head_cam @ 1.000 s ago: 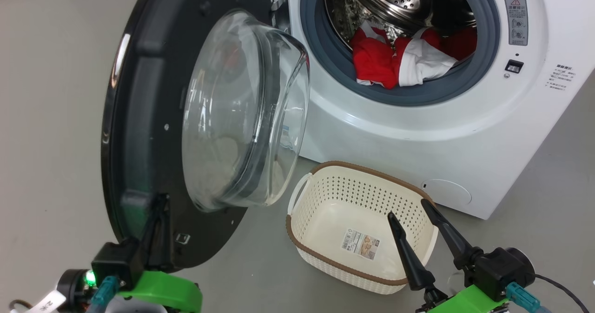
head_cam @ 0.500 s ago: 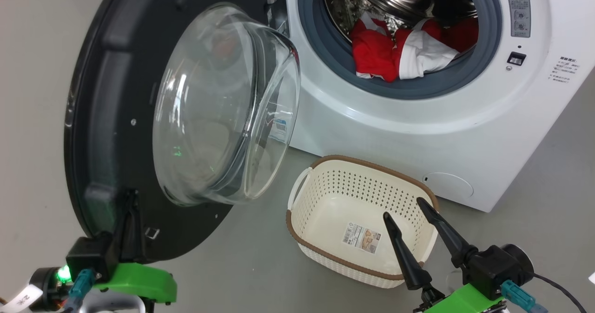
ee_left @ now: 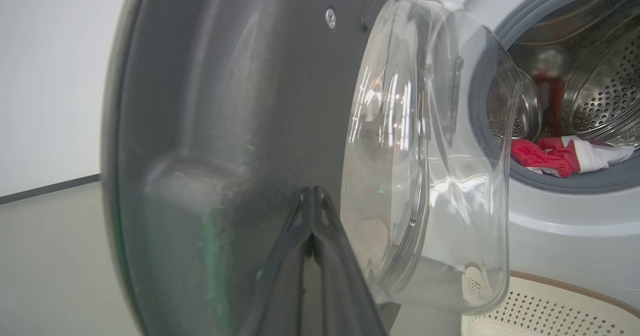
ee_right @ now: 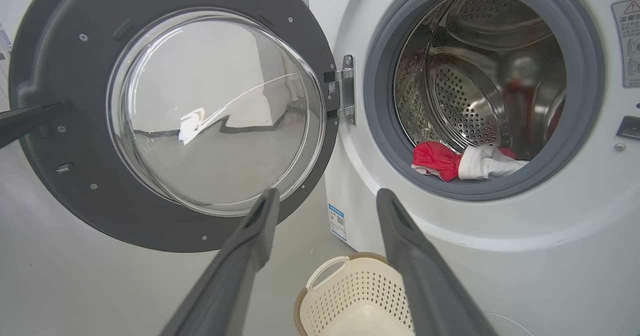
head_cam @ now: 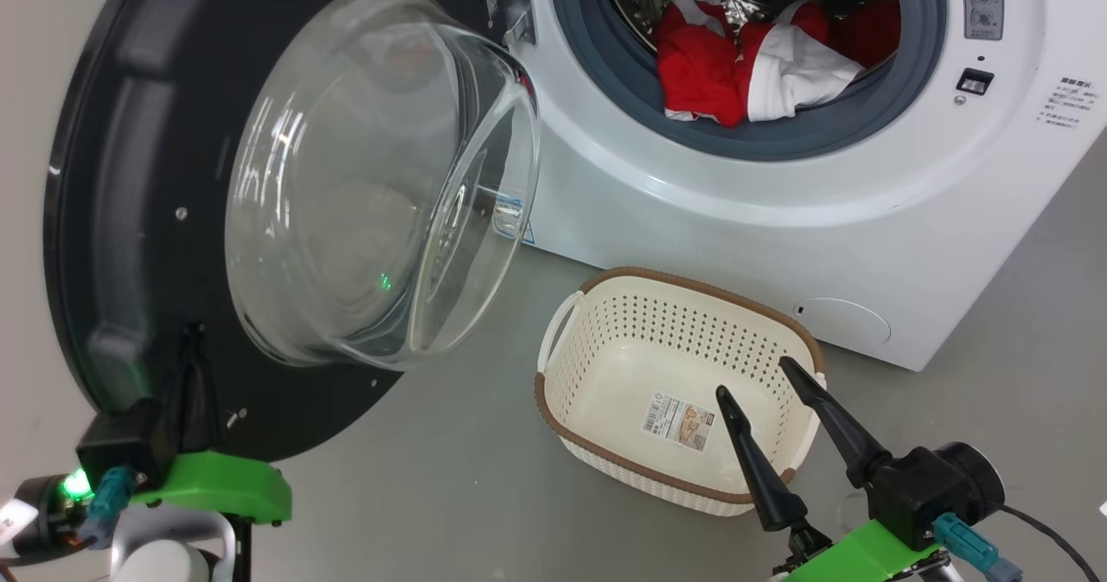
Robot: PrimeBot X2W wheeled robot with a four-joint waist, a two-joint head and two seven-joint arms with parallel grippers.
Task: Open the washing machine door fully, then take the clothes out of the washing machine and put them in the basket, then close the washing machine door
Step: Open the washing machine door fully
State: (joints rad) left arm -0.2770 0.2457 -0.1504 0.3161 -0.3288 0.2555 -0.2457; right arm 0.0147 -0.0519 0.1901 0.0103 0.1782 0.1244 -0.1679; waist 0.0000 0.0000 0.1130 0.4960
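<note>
Head view crops the washing machine door (head_cam: 104,175); left gripper (ee_left: 313,193), pressed together, barely shows against its black face. Right gripper (head_cam: 752,374) spreads over the basket (head_cam: 675,278); clothes (head_cam: 744,72) lie half-hidden in the drum (ee_right: 460,111).

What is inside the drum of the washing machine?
Red and white clothes lie at the front of the steel drum, by the grey gasket. Anything under them is hidden.

Grey floor (head_cam: 467,478), white wall (ee_left: 50,76)

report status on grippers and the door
Left gripper shut, tips on door inner face. Right gripper open over basket. Clothes in drum. Nothing blocks the opening.
</note>
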